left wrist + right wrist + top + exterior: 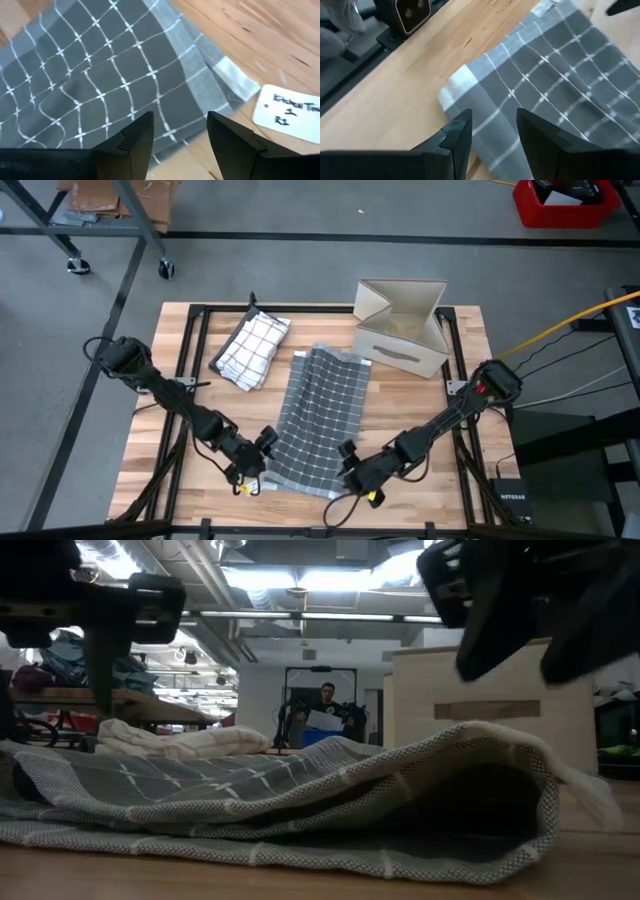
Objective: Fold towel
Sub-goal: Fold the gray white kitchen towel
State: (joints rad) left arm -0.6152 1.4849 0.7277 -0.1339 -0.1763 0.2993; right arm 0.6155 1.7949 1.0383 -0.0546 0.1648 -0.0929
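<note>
A grey towel with a white grid lies lengthwise on the wooden table, its near edge between my two grippers. In the low view the towel shows two layers, with a rounded fold on its right side. My left gripper hovers open over the towel's near left corner. My right gripper hovers open over the near right corner. In the low view both grippers stand clear above the cloth.
A folded white checked towel lies at the far left. An open cardboard box stands at the far right. A white paper tag lies on the wood beside the towel's near left corner. A black frame runs along the table's edges.
</note>
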